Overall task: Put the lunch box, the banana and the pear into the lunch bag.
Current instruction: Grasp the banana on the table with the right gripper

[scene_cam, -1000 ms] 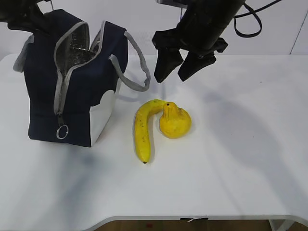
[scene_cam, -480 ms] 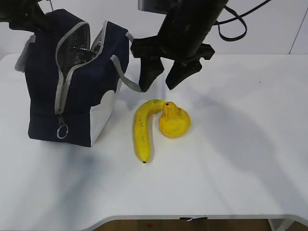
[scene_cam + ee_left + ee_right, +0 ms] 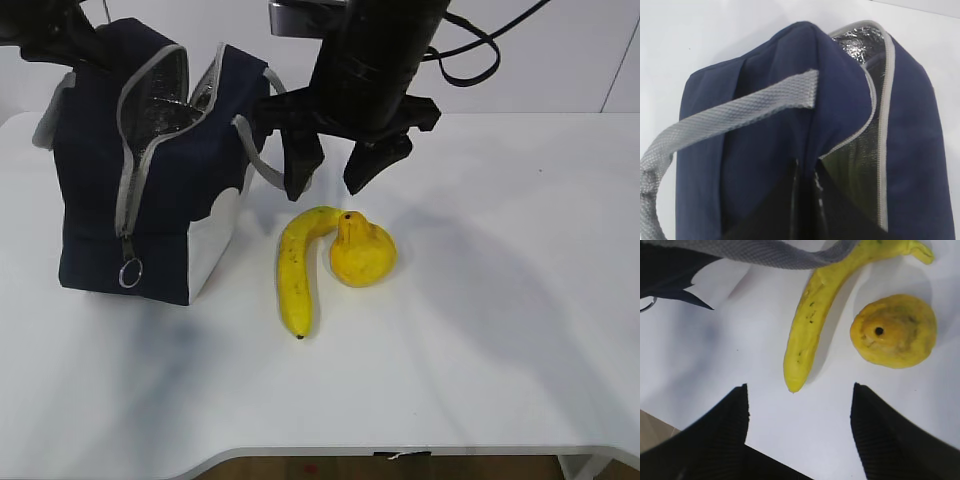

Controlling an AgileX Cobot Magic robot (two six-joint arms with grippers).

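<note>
Exterior view: over the last second the right gripper (image 3: 335, 170) has shifted slightly left at about the same height, still well above the banana (image 3: 296, 268) and the pear (image 3: 363, 252), jaws spread wide with nothing in them. Looks like it's lining up on one of the fruits, so neither is packed yet. Both lie near the table's middle, touching at the banana's upper end. The lunch bag (image 3: 100, 200) stands by the back left corner, unzipped, foil lining showing. The left gripper (image 3: 60, 40) is at the bag's top back edge. I can't see the lunch box anywhere; my guess is it's already inside.

Left wrist view: the left gripper's (image 3: 805, 172) jaws are pressed together, pinching the bag's rim and holding the mouth open.

Right wrist view: fingers (image 3: 725, 425) well apart, the banana's (image 3: 815, 315) tip between them, the pear (image 3: 894, 330) further off.
</note>
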